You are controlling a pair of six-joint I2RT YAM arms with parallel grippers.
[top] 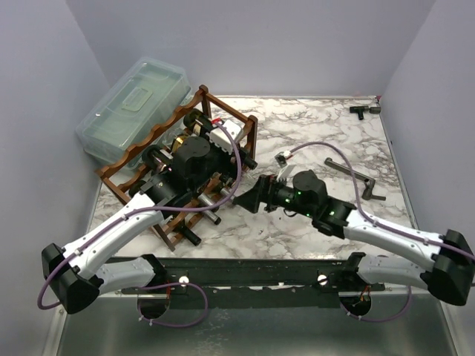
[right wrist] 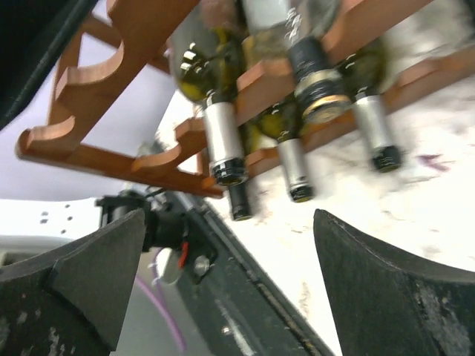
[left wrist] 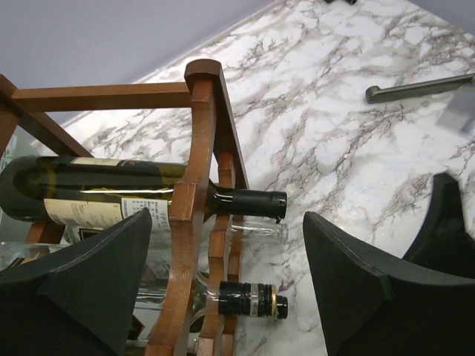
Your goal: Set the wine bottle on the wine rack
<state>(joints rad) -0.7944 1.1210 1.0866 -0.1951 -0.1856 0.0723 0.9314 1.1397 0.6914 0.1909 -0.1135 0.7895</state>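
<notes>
- We've got the big reddish-brown wooden wine rack with wavy rails on the left of the white marble table, just beside a clear plastic lidded box.
- The dark green glass wine bottle with a cream label lies on its side in the rack's upper tier, its neck poking past the scalloped rail.
- The left gripper hangs over that bottle with its fingers spread wide, pinching nothing.
- The right gripper hovers by the rack's front end. It's spread too and holds nothing.
- A grey metal L-shaped bar lies well off to the right.
</notes>
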